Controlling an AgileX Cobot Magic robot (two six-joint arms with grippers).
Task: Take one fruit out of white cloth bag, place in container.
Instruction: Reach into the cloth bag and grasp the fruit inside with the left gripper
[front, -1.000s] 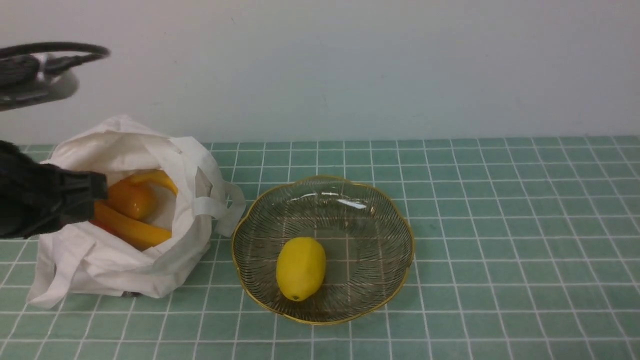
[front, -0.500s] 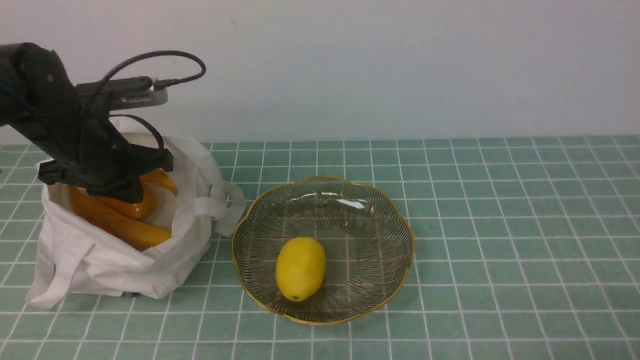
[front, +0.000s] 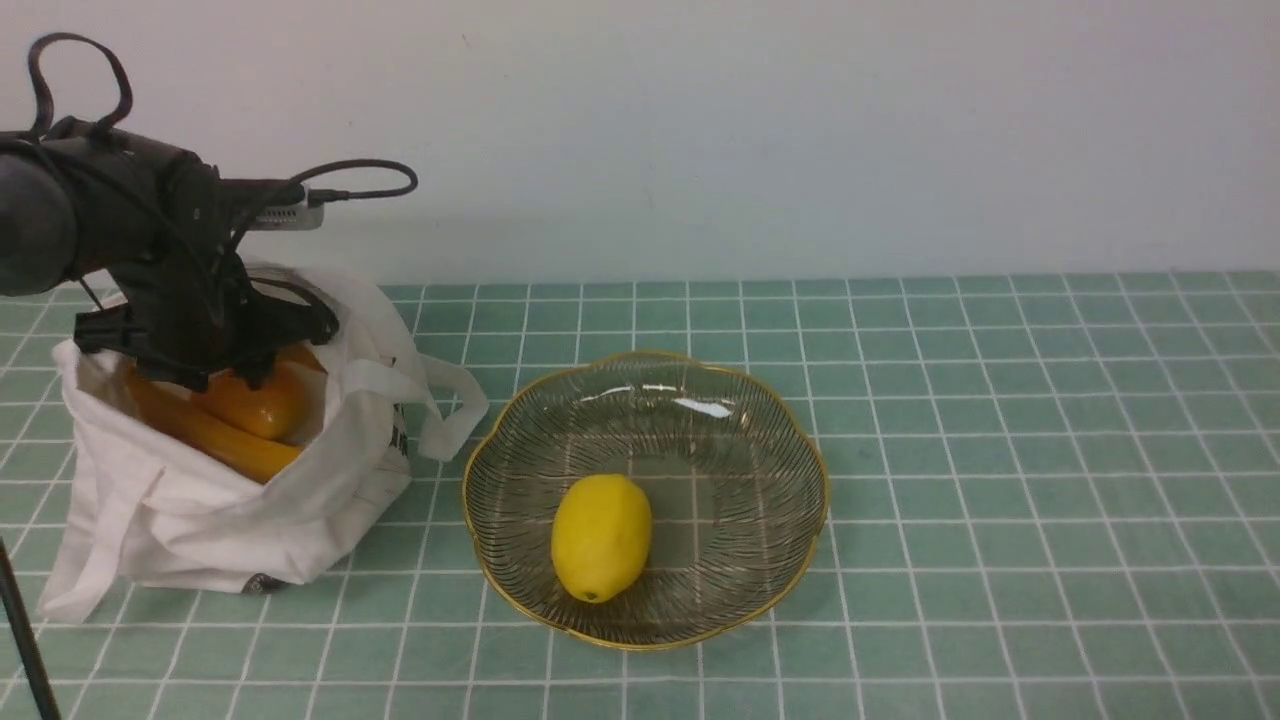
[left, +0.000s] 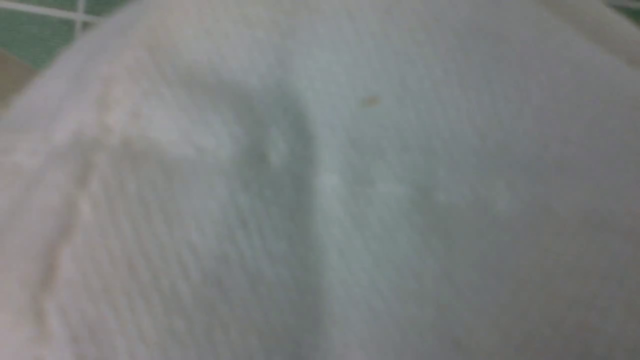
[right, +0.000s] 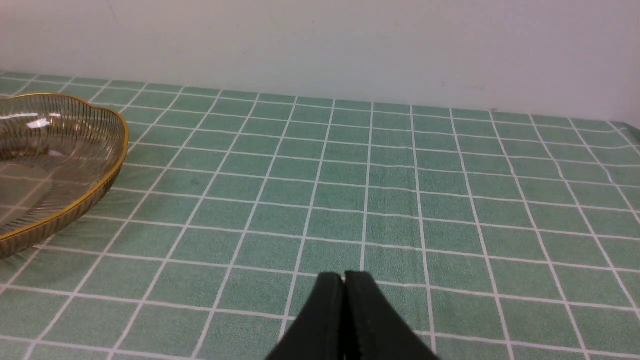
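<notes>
since half a second ago the left arm has sunk lower, and the left gripper (front: 205, 355) now sits in the mouth of the bag (front: 230, 510). the bag's near rim has moved left and its handle has shifted with it. the bowl and lemon have not moved.

the orange fruit (front: 255, 405) lies inside the bag near the top of the opening, resting against the bananas (front: 215, 440) that curve beneath it. the gripper's black body covers the top of the fruit, and i cannot tell whether its jaws are spread or have closed on anything. the left wrist camera shows only blurred white cloth pressed close. the right gripper (right: 344, 292) hangs over the green checked tablecloth (front: 1000, 450) with its jaws pressed together, holding nothing. it is well apart from the bowl (front: 822, 500), where the lemon (front: 600, 535) already lies.

the fruit looks smooth, glossy and firm, probably light but slippery, so a pinch near either end could squirt it out. it is best taken across its widest middle part. the bag is soft and may fold in and snag a finger. the bananas touch the fruit, so a jaw could catch one of them too.
</notes>
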